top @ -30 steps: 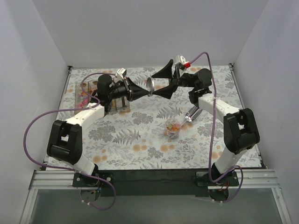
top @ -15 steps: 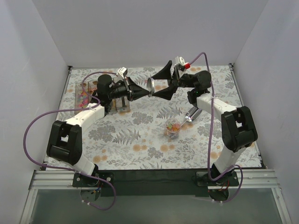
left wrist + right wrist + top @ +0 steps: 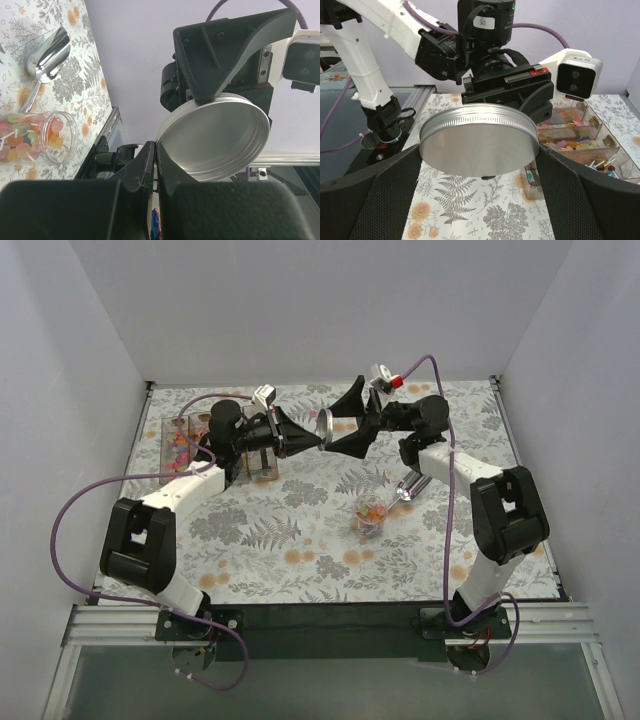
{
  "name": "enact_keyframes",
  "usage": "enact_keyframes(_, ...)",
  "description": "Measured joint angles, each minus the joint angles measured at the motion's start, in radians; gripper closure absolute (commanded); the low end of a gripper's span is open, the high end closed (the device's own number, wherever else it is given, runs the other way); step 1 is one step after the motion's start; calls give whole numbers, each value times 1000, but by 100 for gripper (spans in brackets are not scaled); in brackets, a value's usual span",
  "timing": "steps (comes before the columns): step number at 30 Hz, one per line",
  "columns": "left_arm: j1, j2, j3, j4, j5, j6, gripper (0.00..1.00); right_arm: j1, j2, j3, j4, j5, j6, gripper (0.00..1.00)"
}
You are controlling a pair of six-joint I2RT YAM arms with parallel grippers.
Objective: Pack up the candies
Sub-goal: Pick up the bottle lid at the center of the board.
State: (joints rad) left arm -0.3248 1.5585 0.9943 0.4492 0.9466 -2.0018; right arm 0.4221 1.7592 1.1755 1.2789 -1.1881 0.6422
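Tiny multicoloured candies (image 3: 25,141) in clear jar (image 3: 70,131); left pincer (image 3: 156,150) tight on silver lid (image 3: 215,132), right pincer (image 3: 479,159) wide around it.

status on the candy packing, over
Left gripper shut on metal lid, mid-air. Right gripper open, straddling it. Candies in open jar, scoop beside it.

My left arm (image 3: 185,487) and right arm (image 3: 460,468) are white shells with black joint blocks (image 3: 138,540). Just beyond the metal rail (image 3: 320,625), a purple cable (image 3: 53,535) loops off each base. My fingers (image 3: 365,200) are black, wedge-shaped and textured.
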Motion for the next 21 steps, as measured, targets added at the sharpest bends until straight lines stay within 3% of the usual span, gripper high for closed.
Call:
enact_keyframes(3, 0, 5, -10, 22, 1, -1, 100, 0, -63, -55, -110, 43, -65, 2)
enact_keyframes(12, -5, 90, -47, 154, -20, -4, 100, 12, -427, -172, -728, 348, -348, 3)
enact_keyframes(14, -5, 104, -61, 182, -32, -3, 100, 32, -476, -168, -852, 454, -382, 7)
enact_keyframes(17, -9, 118, -72, 217, -53, -4, 100, 83, -501, -131, -1027, 619, -407, 24)
enact_keyframes(21, -33, 125, -72, 253, -78, -3, 100, 153, -495, -59, -1217, 821, -402, 37)
